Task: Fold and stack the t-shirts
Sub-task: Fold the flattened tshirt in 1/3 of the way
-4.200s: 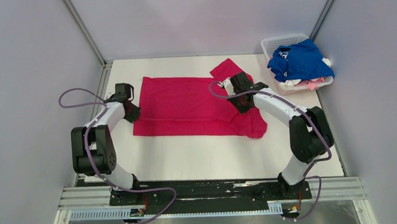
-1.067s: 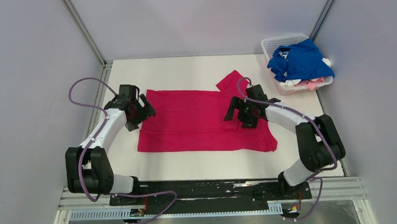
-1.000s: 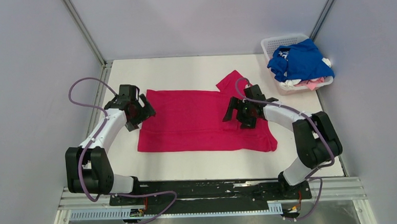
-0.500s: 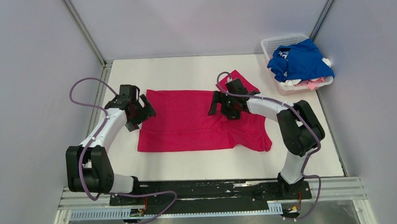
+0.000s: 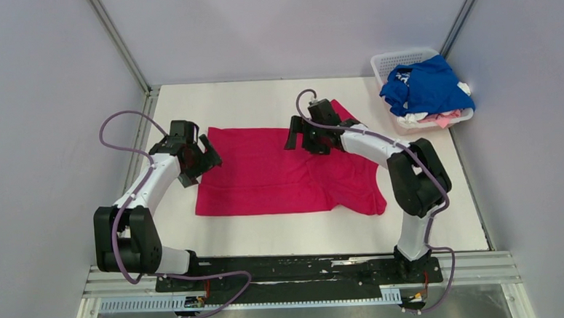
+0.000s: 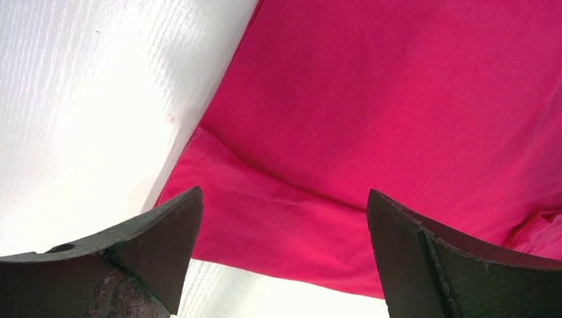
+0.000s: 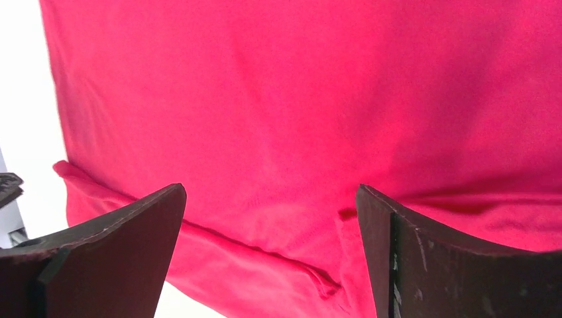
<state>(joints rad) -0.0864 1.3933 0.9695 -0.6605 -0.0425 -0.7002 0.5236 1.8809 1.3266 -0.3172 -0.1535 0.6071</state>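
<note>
A magenta-red t-shirt (image 5: 265, 174) lies spread flat in the middle of the white table, one sleeve poking out at its far right. My left gripper (image 5: 209, 155) hovers open over the shirt's left edge; in the left wrist view (image 6: 285, 218) a folded hem of the shirt (image 6: 397, 119) lies between the wide-apart fingers (image 6: 159, 245). My right gripper (image 5: 304, 143) stands open above the shirt's middle, a little right of centre; in the right wrist view (image 7: 270, 199) a creased seam of the shirt (image 7: 298, 99) shows under it. Neither holds anything. A royal blue t-shirt (image 5: 428, 86) lies heaped at the back right.
A white lattice basket (image 5: 397, 57) stands in the far right corner, holding the blue shirt over white and pale pink cloth (image 5: 444, 118). Grey walls close in the table (image 5: 290, 235) on three sides. Bare white tabletop (image 6: 79, 99) shows left of the shirt.
My right gripper has swung left and farther back, from the shirt's right part to over its middle, and the shirt's right side has bunched slightly. The left arm has shifted and risen a little, and its gripper has opened wide.
</note>
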